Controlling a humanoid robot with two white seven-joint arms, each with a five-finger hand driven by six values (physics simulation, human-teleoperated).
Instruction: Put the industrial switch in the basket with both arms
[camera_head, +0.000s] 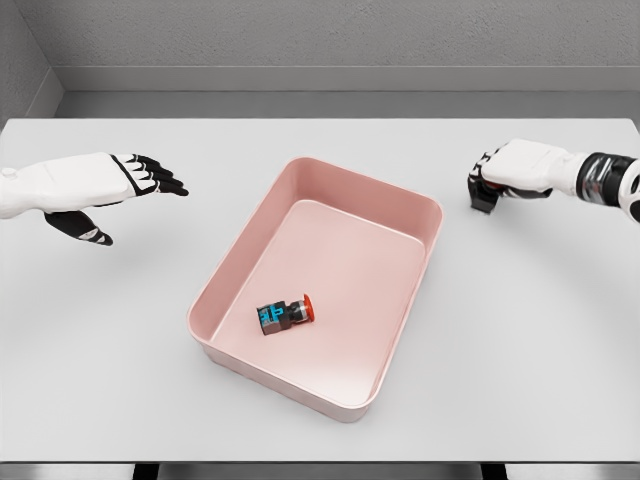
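Nearest you, the industrial switch (286, 315) lies on its side inside the basket (412, 300), a shallow pink tray with smooth rounded walls; the switch is a small dark block with blue markings and a red cap. The task isn't done yet. Farther back, over the pale matte bench (110, 350), your left robot hand (140, 180) has its fingers spread, holding nothing. Your right robot hand (510, 178) is curled around a second dark switch.

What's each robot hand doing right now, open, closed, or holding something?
Left robot hand: open, fingers spread, holding nothing.
Right robot hand: closed, fingers curled, holding a second dark switch.
The small dark industrial switch with the red cap lies in the pink rectangular plastic basket.
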